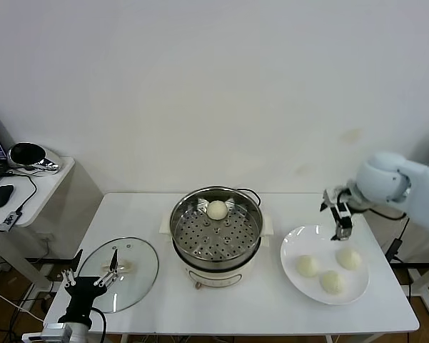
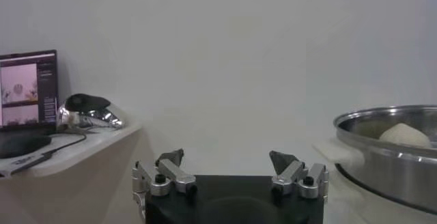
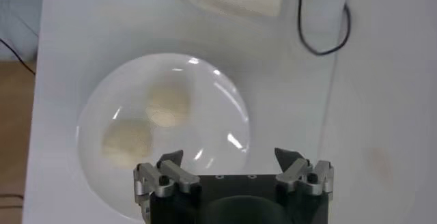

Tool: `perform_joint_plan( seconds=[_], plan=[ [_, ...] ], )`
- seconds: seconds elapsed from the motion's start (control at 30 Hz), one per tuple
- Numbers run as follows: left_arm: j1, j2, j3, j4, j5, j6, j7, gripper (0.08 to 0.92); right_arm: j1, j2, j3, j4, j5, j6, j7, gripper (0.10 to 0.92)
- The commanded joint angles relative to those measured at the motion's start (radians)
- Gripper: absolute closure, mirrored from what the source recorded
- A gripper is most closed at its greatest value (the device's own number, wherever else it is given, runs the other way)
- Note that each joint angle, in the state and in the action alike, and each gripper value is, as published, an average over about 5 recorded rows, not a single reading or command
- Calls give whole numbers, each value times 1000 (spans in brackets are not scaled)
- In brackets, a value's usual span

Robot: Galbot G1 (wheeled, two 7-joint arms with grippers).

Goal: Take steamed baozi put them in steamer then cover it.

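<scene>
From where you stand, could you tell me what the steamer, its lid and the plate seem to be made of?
The steamer looks like polished stainless steel: mirror-bright wall, perforated tray, on a white, probably plastic, base. The lid lying left of it appears to be clear glass, as the table shows through it. The plate is glossy white with bright glints, likely ceramic, though melamine is possible.

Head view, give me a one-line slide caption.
One baozi in the steamer, three left on the plate, open right gripper above it, lid aside.

Cream-white baozi (image 1: 216,209), shiny steel steamer (image 1: 215,232)
</scene>
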Motion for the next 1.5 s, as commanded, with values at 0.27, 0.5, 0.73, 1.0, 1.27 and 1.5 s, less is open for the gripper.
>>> perform_joint_plan(
  seconds=[0.27, 0.5, 0.73, 1.0, 1.27, 1.5],
  plan=[
    [1, -6, -8, -5, 7, 2, 1, 177, -515, -31, 336, -72, -77, -35, 52, 203],
    [7, -10, -15, -2, 8, 1, 1, 177, -642, 50, 460, -184, -72, 35, 66, 203],
    [11, -10, -22, 2, 7, 0, 1, 177, -681, 99, 495, -246, -106, 114, 26, 203],
    [10, -10, -24, 5, 7, -1, 1, 177, -693, 136, 516, -293, -170, 173, 5, 203],
    [9, -12, -25, 6, 8, -1, 1, 177, -693, 164, 519, -303, -180, 169, 9, 220],
    [11, -14, -27, 5, 7, -1, 1, 177, -691, 166, 516, -294, -186, 160, 5, 326]
  ],
)
